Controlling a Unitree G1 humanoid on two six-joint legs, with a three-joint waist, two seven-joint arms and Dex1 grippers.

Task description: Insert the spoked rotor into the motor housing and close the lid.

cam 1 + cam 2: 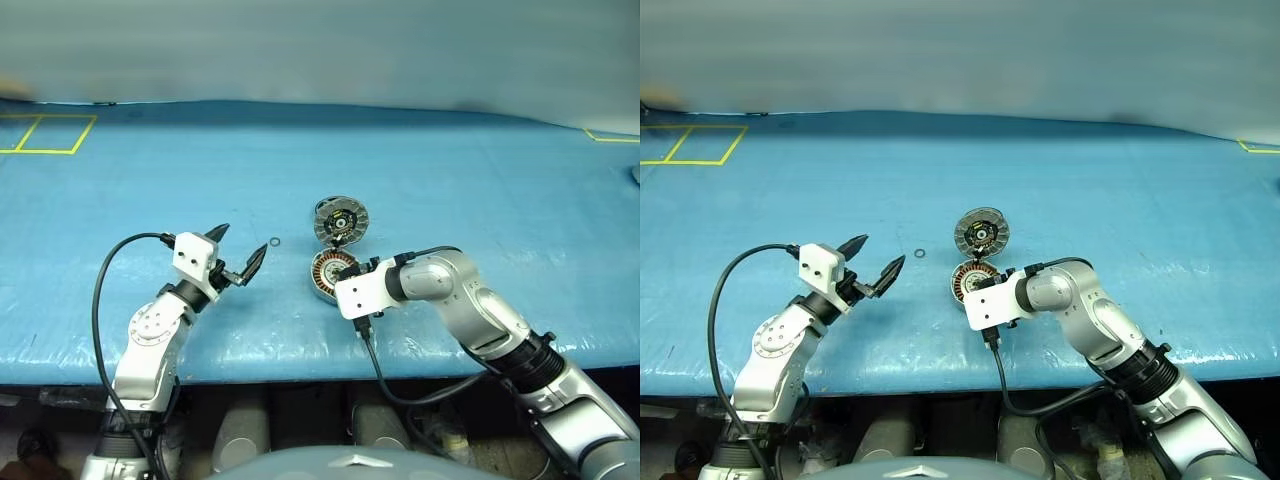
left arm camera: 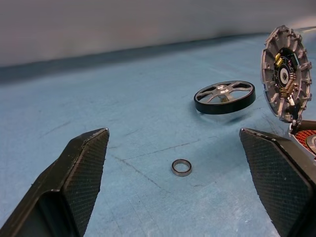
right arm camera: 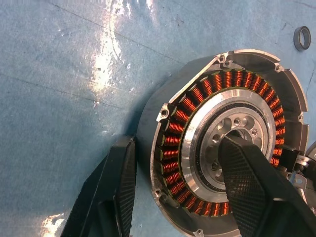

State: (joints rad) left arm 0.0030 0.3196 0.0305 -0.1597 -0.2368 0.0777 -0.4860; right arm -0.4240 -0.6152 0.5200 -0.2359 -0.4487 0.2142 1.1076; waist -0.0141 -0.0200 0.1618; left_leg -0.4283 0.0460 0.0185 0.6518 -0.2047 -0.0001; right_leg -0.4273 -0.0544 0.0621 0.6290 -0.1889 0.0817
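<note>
The motor housing, a silver puck with copper windings, lies open on the blue table. Its lid stands tilted up at the far side, inner face showing. My right gripper points down onto the housing. One finger is outside the rim and the other is in the dark centre, shut across the wall. The spoked rotor, a black wheel with silvery spokes, sits beyond a small ring and beside the lid. My left gripper hovers open to the housing's left, level and aimed toward the ring and rotor.
A tiny metal washer ring lies on the table between my left gripper and the lid. Yellow tape squares mark the far left corner. The table's front edge runs just below both arms. Cables hang from both wrists.
</note>
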